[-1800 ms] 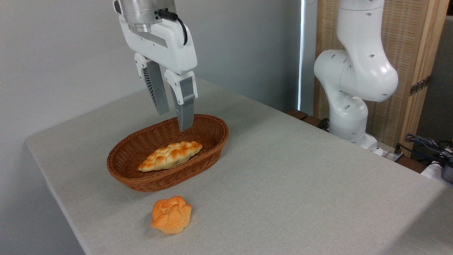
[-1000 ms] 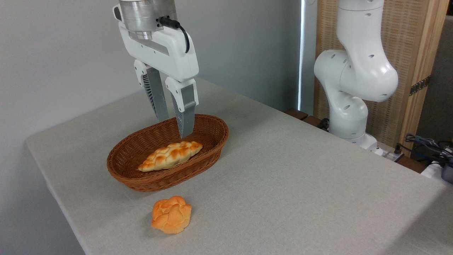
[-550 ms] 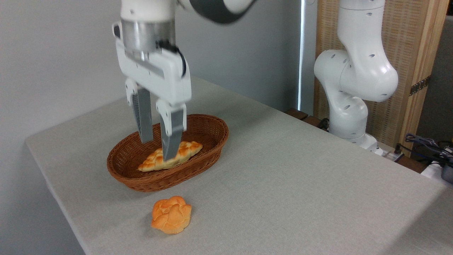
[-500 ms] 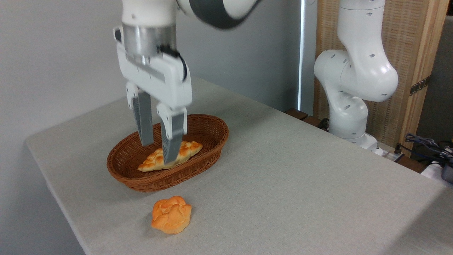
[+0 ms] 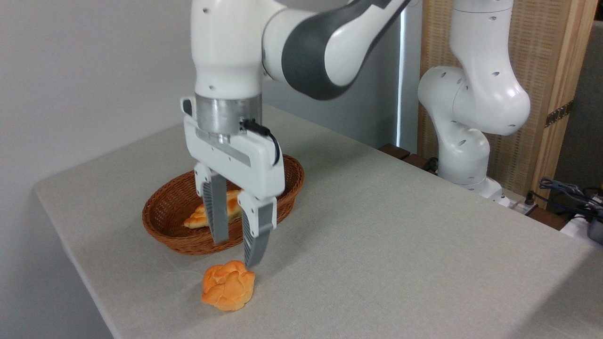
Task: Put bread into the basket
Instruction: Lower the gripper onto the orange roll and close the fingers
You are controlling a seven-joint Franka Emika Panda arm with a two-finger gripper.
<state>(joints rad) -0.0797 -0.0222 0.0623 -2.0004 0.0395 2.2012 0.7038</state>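
The gripper has swung from over the basket to the bread's 12 o'clock, jaws spread, so descending off-centre could nudge it away

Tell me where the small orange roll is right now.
The small orange roll lies on the table near the front edge, left of centre in the camera view, just in front of the wicker basket and just below the open gripper.

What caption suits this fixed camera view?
Open tool descends above knotted roll beside wicker basket holding braided loaf.
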